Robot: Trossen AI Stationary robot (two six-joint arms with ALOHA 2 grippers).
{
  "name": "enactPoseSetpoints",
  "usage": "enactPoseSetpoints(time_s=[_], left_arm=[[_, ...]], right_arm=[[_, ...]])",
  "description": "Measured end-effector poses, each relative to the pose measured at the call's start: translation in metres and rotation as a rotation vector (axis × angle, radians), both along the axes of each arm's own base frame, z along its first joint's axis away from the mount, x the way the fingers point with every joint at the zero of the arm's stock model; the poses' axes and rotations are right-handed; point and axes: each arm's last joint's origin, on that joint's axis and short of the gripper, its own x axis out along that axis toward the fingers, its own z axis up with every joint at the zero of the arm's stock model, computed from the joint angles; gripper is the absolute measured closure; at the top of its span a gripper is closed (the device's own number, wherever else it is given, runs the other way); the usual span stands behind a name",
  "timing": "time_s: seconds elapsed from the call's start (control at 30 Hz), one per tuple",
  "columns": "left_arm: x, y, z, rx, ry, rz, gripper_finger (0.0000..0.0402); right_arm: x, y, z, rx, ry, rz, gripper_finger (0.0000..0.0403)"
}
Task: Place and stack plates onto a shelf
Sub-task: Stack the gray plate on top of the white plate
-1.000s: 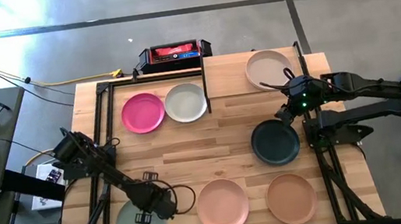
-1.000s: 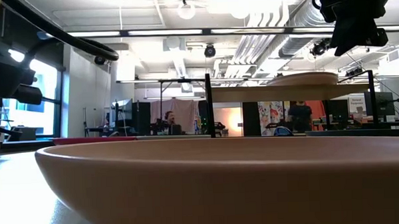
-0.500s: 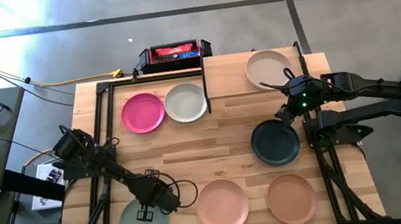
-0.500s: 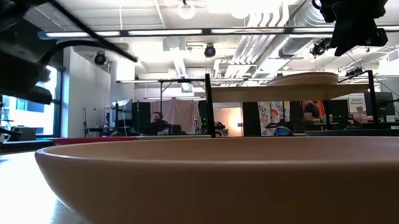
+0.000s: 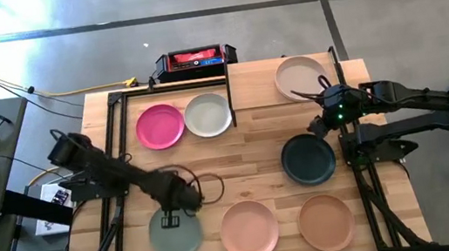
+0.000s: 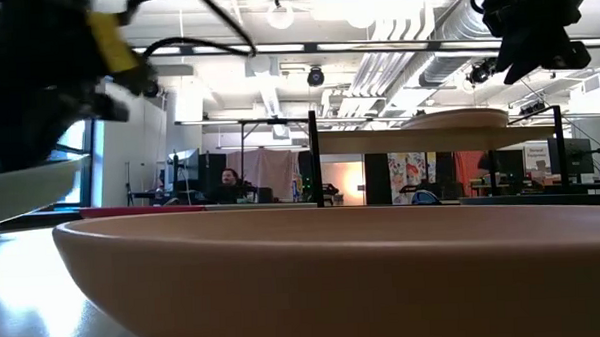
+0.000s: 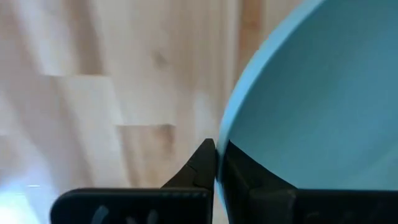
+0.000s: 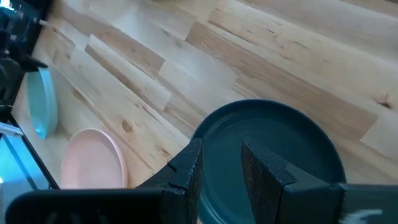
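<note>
My left gripper [image 5: 172, 218] is shut on the sage green plate [image 5: 176, 235] near the table's near edge, left of the middle. My right gripper [image 5: 320, 127] is open and hovers high above the far right rim of the dark teal plate [image 5: 308, 160]; in the right wrist view its fingers [image 8: 221, 168] stand over that rim [image 8: 205, 127]. A beige plate [image 5: 300, 75] lies on the raised shelf [image 5: 254, 86] at the far right. The magenta plate [image 5: 160, 126] and the light grey plate [image 5: 207, 115] lie flat at the far left. The peach plate [image 5: 250, 229] and the brown plate [image 5: 326, 221] lie at the near edge. My left gripper pinches the sage green plate by its far rim [image 7: 225, 127], one finger on the inner face and one on the outer. The fingers [image 7: 202, 163] point almost straight down. The plate [image 6: 21, 188] hangs clear of the table, slightly tilted.
A black metal frame [image 5: 118, 149] runs along the table's left side and far edge. A black and red box [image 5: 195, 59] sits beyond the far edge. Bare wood [image 5: 230, 164] lies in the table's middle. The peach plate's rim [image 6: 313, 258] fills the low view's foreground.
My left gripper has lifted the sage green plate off the table's near left corner and carried it to the right and a little toward the far edge. The plate now hangs clear of the table. My right arm has kept still.
</note>
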Motion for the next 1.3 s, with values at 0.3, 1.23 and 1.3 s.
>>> enactPoseSetpoints(time_s=[0.3,1.23,1.3], left_arm=[[0.009,0.044,0.038,0.066,-0.192,0.277,0.0401],[0.069,0.112,0.117,-0.001,-0.748,0.785,0.0401],[0.07,0.114,0.119,-0.002,-0.757,0.792,0.0401]], right_arm=[[0.0,0.0,0.0,0.03,-0.01,-0.041,0.0312],[0.062,-0.011,0.032,-0.284,-0.48,0.165,0.032],[0.063,-0.011,0.033,-0.308,-0.496,0.177,0.032]])
